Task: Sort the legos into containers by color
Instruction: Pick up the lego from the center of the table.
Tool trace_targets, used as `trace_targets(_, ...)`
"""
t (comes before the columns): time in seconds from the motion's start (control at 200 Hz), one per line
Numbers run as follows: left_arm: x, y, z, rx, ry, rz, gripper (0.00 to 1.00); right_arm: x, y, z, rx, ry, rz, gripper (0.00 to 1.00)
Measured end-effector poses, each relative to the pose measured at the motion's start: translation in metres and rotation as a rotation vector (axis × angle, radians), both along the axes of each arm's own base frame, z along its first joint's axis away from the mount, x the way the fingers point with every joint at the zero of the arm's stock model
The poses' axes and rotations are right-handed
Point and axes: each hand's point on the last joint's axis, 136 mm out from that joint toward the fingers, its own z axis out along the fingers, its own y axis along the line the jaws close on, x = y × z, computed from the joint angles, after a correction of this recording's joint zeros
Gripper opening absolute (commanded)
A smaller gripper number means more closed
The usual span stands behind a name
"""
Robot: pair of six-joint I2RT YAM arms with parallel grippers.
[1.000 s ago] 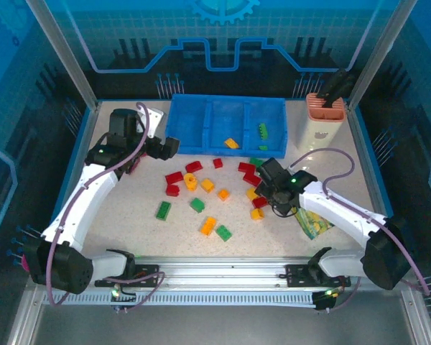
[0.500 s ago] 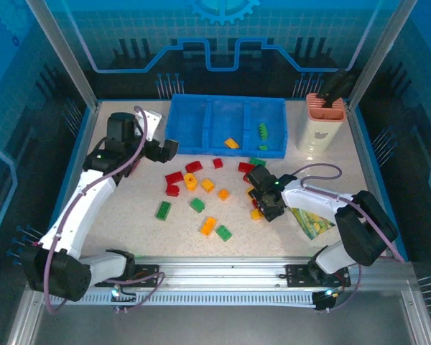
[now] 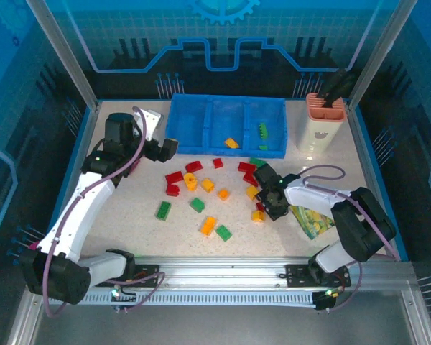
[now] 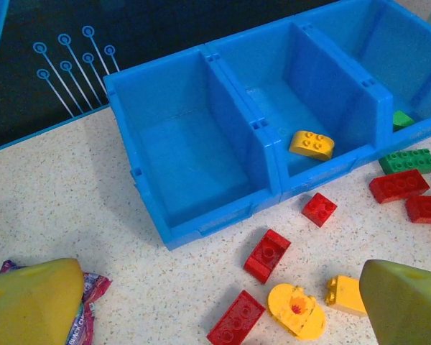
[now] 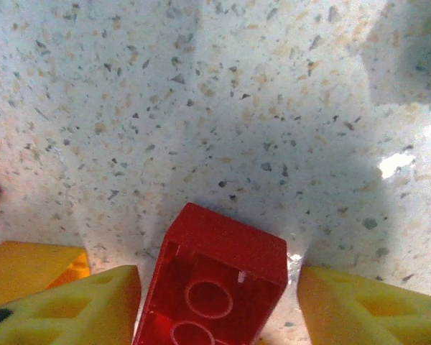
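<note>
**Right arm set to pinch a red brick**

Right gripper (image 5: 219,286) sits low on the table, right of centre. Its fingers straddle a red brick (image 5: 223,251), one touching and the other a sliver off, so no pinch yet. Left gripper (image 3: 169,149) is spread wide and empty beside the blue bin (image 3: 176,136). The bin's left compartment (image 4: 194,158) is bare, likely meant for reds.
</note>
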Motion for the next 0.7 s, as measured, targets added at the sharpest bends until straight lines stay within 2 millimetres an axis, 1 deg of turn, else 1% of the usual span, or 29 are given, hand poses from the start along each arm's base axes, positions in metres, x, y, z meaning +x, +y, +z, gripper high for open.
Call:
trace_targets(0.08, 0.000, 0.000, 0.000, 0.006, -0.002, -0.004, 0.99, -0.004, -0.001, -0.002, -0.016, 0.038, 0.039, 0.42)
trace_targets(0.12, 0.000, 0.000, 0.000, 0.006, -0.002, -0.004, 0.99, -0.006, -0.003, -0.003, -0.029, 0.061, 0.055, 0.34)
trace_targets(0.2, 0.000, 0.000, 0.000, 0.008, -0.002, -0.005, 1.00, -0.005, -0.002, -0.002, -0.047, 0.083, 0.104, 0.25)
trace_targets(0.29, 0.000, 0.000, 0.000, 0.008, -0.004, -0.004, 0.99, -0.007, -0.002, -0.002, -0.065, 0.110, 0.174, 0.20)
trace_targets(0.355, 0.000, 0.001, 0.000, 0.012, -0.004, 0.001, 0.99, -0.006, -0.003, -0.001, -0.074, 0.123, 0.241, 0.19)
trace_targets(0.4, 0.000, 0.002, 0.001, 0.012, -0.006, 0.002, 1.00, -0.001, -0.004, 0.002, -0.090, 0.112, 0.291, 0.19)
trace_targets(0.455, 0.000, 0.002, 0.001, 0.014, -0.009, 0.005, 0.99, 0.010, -0.007, 0.010, -0.124, 0.087, 0.371, 0.20)
trace_targets(0.5, -0.001, 0.003, 0.002, 0.015, -0.013, 0.007, 0.99, 0.024, -0.007, 0.024, -0.150, 0.050, 0.445, 0.20)
trace_targets(0.56, -0.002, 0.003, 0.001, 0.015, -0.016, 0.008, 0.99, 0.050, 0.002, 0.054, -0.189, -0.039, 0.591, 0.20)
trace_targets(0.61, -0.003, 0.003, 0.000, 0.017, -0.014, 0.007, 0.99, 0.075, 0.014, 0.088, -0.233, -0.141, 0.719, 0.20)
trace_targets(0.625, -0.003, 0.003, -0.001, 0.018, -0.014, 0.006, 1.00, 0.085, 0.020, 0.103, -0.250, -0.183, 0.757, 0.20)
trace_targets(0.64, -0.003, 0.003, -0.001, 0.018, -0.013, 0.006, 0.99, 0.091, 0.024, 0.112, -0.258, -0.212, 0.786, 0.20)
trace_targets(0.645, -0.003, 0.003, -0.001, 0.018, -0.013, 0.006, 1.00, 0.095, 0.026, 0.118, -0.264, -0.232, 0.805, 0.20)
trace_targets(0.7, -0.004, 0.003, -0.003, 0.018, -0.012, 0.006, 0.99, 0.117, 0.043, 0.162, -0.301, -0.361, 0.908, 0.21)
